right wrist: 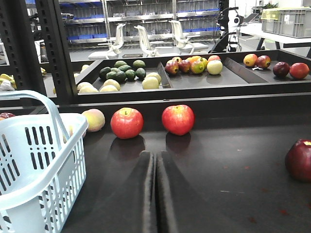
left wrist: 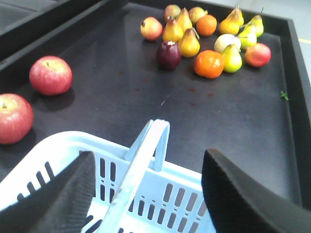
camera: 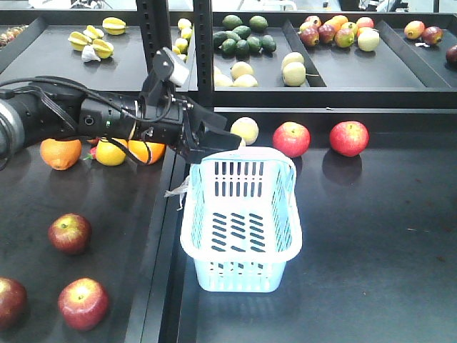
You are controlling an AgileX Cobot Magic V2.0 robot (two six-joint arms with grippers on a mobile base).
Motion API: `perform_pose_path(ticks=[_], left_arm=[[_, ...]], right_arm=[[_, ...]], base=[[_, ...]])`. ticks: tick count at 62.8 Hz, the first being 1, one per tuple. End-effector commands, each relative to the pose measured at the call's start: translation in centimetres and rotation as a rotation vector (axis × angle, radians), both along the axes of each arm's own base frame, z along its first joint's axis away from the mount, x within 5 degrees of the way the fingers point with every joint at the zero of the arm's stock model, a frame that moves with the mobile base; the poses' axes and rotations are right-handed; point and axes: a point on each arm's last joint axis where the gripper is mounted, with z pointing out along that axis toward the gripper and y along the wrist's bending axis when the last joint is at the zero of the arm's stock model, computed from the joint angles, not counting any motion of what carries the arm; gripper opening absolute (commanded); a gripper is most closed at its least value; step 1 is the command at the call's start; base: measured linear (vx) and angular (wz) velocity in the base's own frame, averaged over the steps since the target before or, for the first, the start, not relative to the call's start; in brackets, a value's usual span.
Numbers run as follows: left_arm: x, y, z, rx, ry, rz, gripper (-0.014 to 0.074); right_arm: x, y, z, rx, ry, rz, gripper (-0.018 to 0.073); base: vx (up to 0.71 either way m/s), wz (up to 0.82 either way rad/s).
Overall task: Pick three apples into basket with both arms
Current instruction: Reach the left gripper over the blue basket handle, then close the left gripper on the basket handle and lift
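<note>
Two apples (camera: 291, 138) are seen just behind the basket (camera: 239, 279), near its far rim; three more lie well apart on the left; none is seen inside the basket yet. The left gripper (left wrist: 148, 158) is held above the basket's handle, fingers spread and empty, as suits a grasp point. The right gripper (right wrist: 156, 194) is held low over the table (right wrist: 233, 165), fingers pressed together on nothing, aimed at the two apples, likely for a reach.
</note>
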Motion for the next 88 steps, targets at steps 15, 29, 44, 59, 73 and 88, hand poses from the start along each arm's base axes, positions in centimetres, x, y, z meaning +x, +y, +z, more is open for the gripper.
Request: perform_pose_path(ticks=[15,29,44,59,73,88], left_arm=[[0.2,-0.1,1.1,0.004,-0.068,-0.012,0.0446],[1.3,-0.2,-1.5,0.041,-0.049,0.013,0.0446],[2.3,-0.2,-3.6,0.078,-0.042,0.052,0.0442],[2.5,-0.2,-4.1,0.081,-0.030,0.054,0.0346],[2.1,-0.3,-4.0,0.056,0.012,0.031,0.0102],[0.6,-0.8,-2.7,-0.005,0.065,-0.094,-0.0009]], right_arm=[[0.0,0.1,0.2,-0.020,-0.067,0.003,-0.0004],[0.0,0.1,0.2,-0.020,-0.067,0.003,-0.0004],[0.0,0.1,0.2,-0.020,-0.067,0.003,-0.0004],[0.0,0.1,0.2,-0.020,-0.067,0.003,-0.0004],[0.0,0.1,0.2,-0.020,-0.067,0.003,-0.0004],[0.0,0.1,0.2,-0.020,-0.067,0.003,-0.0004]], base=[[0.00,0.00],[0.00,0.00],[0.00,0.00],[0.00,0.00],[0.00,0.00],[0.00,0.00]])
